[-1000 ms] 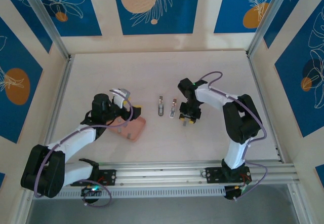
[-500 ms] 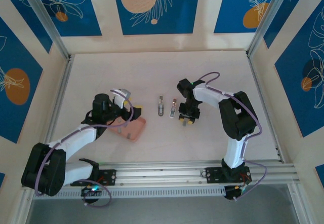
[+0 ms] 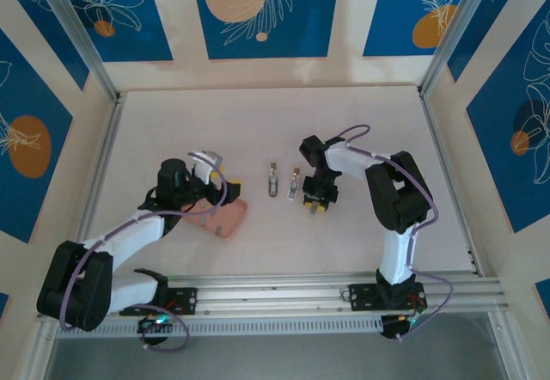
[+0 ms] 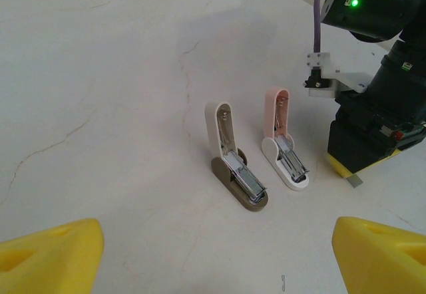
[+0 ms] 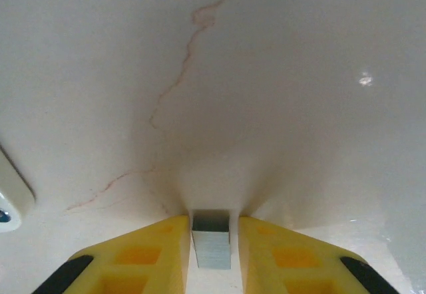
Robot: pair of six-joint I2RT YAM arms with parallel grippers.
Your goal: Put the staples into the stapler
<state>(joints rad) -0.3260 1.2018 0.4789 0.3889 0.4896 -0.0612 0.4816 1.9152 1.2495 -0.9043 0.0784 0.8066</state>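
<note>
Grey staples (image 5: 212, 249) — lying between the fingers (image 5: 154, 244) of the right gripper (image 5: 213, 226).

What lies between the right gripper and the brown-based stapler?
The pink stapler, hinged open, stands between the right gripper and the brown-based stapler; the left wrist view shows it.

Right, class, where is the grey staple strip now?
The grey staple strip sits between the yellow fingers of the right gripper, down at the table, just right of the pink stapler in the left wrist view.
</note>
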